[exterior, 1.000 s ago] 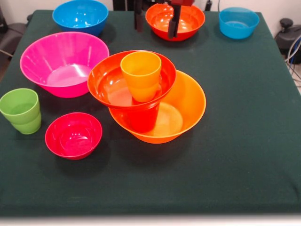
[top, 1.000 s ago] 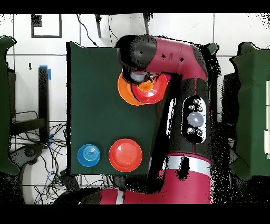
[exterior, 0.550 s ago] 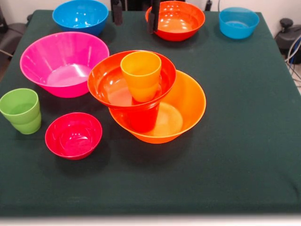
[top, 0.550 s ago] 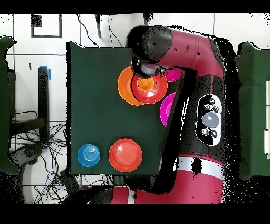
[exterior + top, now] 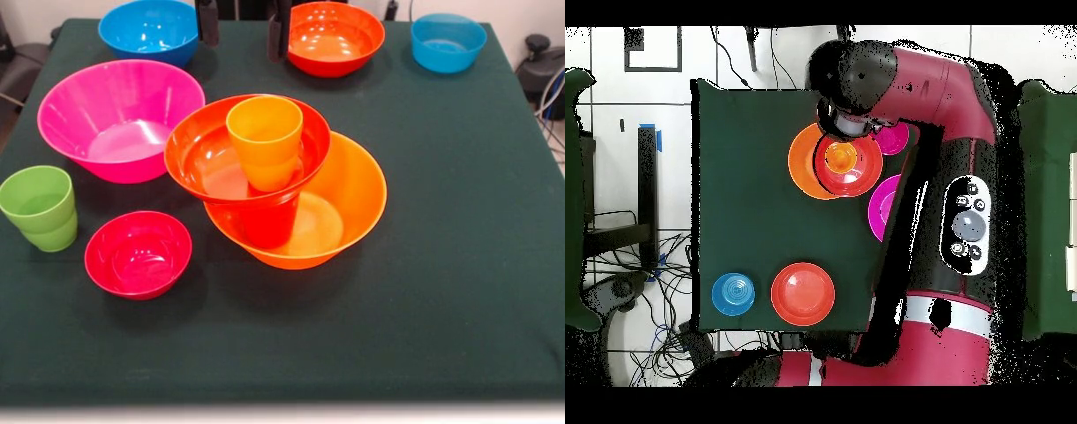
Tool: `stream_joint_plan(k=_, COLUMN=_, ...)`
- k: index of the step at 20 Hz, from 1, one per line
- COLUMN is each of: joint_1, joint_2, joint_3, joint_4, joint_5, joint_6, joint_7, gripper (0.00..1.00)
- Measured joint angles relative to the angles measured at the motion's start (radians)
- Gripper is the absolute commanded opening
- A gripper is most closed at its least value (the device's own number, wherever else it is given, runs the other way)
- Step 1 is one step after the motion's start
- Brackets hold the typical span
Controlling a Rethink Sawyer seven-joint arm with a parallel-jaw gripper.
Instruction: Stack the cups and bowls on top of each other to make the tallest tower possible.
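A: Where is the tower (image 5: 282,181) standing now?

B: It is standing near the middle of the surface (image 5: 459,265). The wide orange bowl (image 5: 349,208) is sitting at the bottom. A red-orange cup (image 5: 265,221) is standing inside it, a red-orange bowl (image 5: 203,150) is resting on that cup, and the orange cup (image 5: 265,141) is sitting upright in that bowl.

A: And the gripper (image 5: 243,22)?

B: It is hanging high above the surface, almost over the tower. Its two dark fingers (image 5: 207,22) are standing wide apart, and they are holding nothing.

A: What else is lying around?

B: The pink bowl (image 5: 119,115) is sitting to the left of the tower in the front view, just beside it. The green cup (image 5: 40,208) is standing upright near the left edge, and the crimson bowl (image 5: 137,252) is sitting close to it. A smaller blue bowl (image 5: 448,40) is sitting in the far right corner.

A: From above?

B: The arm (image 5: 935,150) is covering one side of the surface, and the tower (image 5: 830,160) is showing beside it.
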Motion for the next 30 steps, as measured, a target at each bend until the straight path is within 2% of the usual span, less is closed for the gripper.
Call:
stream_joint_plan(k=12, joint_1=0.0, joint_2=-0.012, joint_3=0.0, joint_4=0.016, joint_5=0.017, joint_6=0.0, joint_7=0.0, gripper=1.0)
stream_joint_plan(k=18, joint_1=0.011, joint_2=-0.046, joint_3=-0.004, joint_4=0.111, joint_5=0.027, joint_6=-0.038, joint_7=0.0, gripper=1.0)
stream_joint_plan(k=24, joint_1=0.044, joint_2=-0.08, joint_3=-0.008, joint_4=0.231, joint_5=0.028, joint_6=-0.136, joint_7=0.0, gripper=1.0)
stream_joint_plan(k=30, joint_1=0.07, joint_2=-0.085, joint_3=-0.015, joint_4=0.278, joint_5=0.028, joint_6=-0.169, joint_7=0.0, gripper=1.0)
